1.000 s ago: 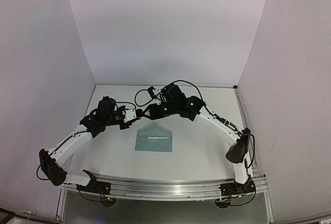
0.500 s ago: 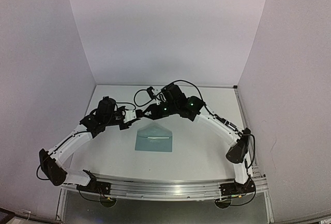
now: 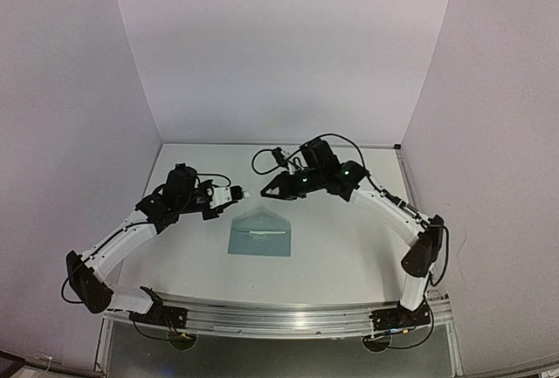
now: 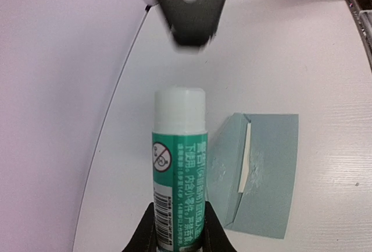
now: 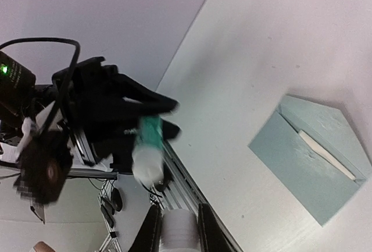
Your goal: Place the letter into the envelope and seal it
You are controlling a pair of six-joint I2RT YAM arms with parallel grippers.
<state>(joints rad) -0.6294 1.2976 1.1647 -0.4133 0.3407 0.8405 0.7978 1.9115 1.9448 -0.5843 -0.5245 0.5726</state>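
Note:
The teal envelope (image 3: 259,235) lies flat mid-table with its flap open toward the back. Only a thin pale strip of the letter (image 4: 245,160) shows at its mouth; the rest is inside. My left gripper (image 3: 225,193) is shut on a green-labelled glue stick (image 4: 179,170), held level above the table left of the envelope (image 4: 268,170). My right gripper (image 3: 269,193) is shut on the stick's white cap (image 5: 179,231) and hangs a short way right of the stick's bare white tip. The right wrist view also shows the stick (image 5: 148,144), the envelope (image 5: 311,164) and the letter strip (image 5: 325,154).
White walls close in the table (image 3: 349,247) at the back and both sides. A metal rail (image 3: 279,319) runs along the near edge by the arm bases. The right gripper's fingers (image 4: 189,7) loom at the top of the left wrist view.
My right gripper has pulled away to the right from the left gripper, taking the white cap off the glue stick. The left gripper and the envelope have stayed put.

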